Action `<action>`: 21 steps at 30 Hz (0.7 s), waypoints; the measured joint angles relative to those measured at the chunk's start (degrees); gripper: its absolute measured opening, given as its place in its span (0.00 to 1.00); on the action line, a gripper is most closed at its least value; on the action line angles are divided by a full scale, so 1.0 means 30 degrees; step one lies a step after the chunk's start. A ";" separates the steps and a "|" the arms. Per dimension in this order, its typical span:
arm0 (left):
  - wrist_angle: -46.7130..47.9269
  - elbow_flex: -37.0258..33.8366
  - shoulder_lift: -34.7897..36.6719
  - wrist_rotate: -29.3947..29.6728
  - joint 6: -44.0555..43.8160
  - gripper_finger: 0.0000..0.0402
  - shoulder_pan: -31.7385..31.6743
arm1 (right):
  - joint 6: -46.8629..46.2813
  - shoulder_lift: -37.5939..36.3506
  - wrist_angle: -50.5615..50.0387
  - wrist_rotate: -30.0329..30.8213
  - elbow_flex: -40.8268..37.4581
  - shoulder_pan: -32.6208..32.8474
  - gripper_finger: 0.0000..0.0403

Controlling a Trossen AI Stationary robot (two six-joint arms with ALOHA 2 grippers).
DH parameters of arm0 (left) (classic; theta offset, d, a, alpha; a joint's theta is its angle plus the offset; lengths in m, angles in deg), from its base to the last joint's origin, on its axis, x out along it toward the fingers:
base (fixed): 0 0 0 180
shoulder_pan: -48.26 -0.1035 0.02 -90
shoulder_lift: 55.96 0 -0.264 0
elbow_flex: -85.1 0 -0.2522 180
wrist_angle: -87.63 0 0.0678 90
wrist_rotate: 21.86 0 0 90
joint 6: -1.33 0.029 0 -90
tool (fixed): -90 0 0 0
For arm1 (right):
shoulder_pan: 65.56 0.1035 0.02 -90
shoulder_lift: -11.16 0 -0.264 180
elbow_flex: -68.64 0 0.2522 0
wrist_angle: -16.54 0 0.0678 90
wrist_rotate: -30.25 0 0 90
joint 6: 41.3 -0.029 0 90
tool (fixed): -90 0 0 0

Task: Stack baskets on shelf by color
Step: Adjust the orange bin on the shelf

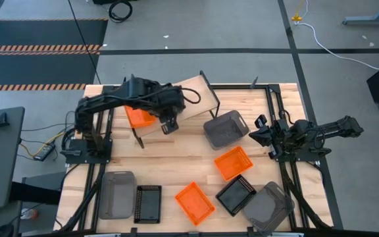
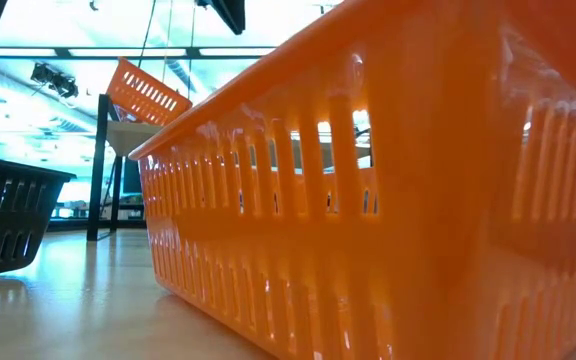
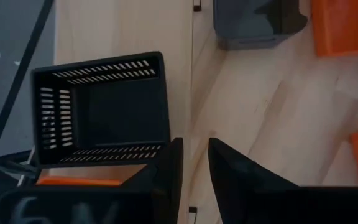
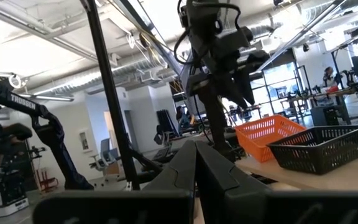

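The shelf carries an orange basket and a black basket so far — little else, though the left arm hides part of it. Left claw hovers just over the shelf, fingers parted, pinching nothing. Right claw waits pressed together, near a grey basket — seven baskets remain on the tabletop

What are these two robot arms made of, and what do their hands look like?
Both arms are dark, nearly black, built of jointed tube-like segments with black cables looped along them. Each ends in a left gripper or right gripper made of two flat, wedge-shaped black fingers. White lettering runs along another robot's arm in the right wrist view. Their bases sit on black metal frames.
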 joint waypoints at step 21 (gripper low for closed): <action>0.0028 -0.7910 0.4784 -0.0149 -0.0896 0.21 -0.0897 | -0.0663 0.0022 -0.0715 0.0000 0.0000 -0.0007 0.03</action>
